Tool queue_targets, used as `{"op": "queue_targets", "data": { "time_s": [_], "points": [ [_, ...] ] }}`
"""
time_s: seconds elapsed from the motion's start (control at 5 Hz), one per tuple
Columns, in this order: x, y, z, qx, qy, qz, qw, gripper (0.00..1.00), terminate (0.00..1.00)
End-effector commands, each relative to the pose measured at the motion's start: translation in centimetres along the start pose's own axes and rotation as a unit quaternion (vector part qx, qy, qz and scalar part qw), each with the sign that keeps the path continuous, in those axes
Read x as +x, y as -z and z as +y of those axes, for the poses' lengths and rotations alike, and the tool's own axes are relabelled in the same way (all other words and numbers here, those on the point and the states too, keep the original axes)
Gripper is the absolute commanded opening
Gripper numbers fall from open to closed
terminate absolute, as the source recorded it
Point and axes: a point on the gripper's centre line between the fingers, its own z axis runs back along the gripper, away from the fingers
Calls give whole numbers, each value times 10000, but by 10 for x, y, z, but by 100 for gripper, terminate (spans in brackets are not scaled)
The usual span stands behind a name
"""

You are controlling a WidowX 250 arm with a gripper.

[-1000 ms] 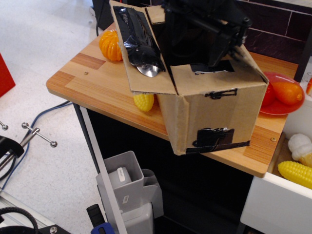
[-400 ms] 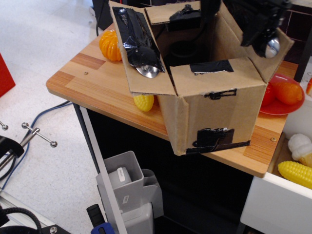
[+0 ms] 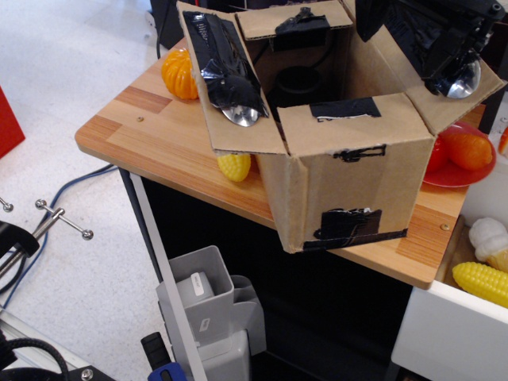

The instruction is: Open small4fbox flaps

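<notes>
The small4fbox (image 3: 349,190) stands on the wooden table (image 3: 151,131), overhanging its front edge, black tape patches on its side. The left long flap (image 3: 230,87) is folded out, showing black tape and a silvery patch. The right long flap (image 3: 464,79) is folded out to the right, also with a silvery patch. The near short flap (image 3: 341,119) lies about level over the front wall. The far short flap (image 3: 290,20) lies about level. A black mass that I take for my gripper (image 3: 421,32) sits over the right flap and merges with its black tape; its jaws cannot be made out.
A toy pumpkin (image 3: 178,73) and a yellow toy corn (image 3: 234,165) lie left of the box, the corn under the left flap. A red plate (image 3: 444,178) with an orange fruit (image 3: 468,151) sits on the right. A white bin (image 3: 444,325) holds more toys. A dark round thing (image 3: 298,79) lies inside the box.
The black arm has moved from above the box's middle to the upper right. The right long flap, about upright before, has swung out to the right.
</notes>
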Motion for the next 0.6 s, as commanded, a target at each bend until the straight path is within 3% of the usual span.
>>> {"op": "queue_targets", "data": {
  "time_s": [0.0,0.2,0.4],
  "points": [
    [8,-6,-11,-293,-3,-161,9994,100,0],
    [10,0,-17,-519,24,-9,9986,100,0],
    [9,1,-19,-529,41,-38,9986,100,100]
  ]
}}
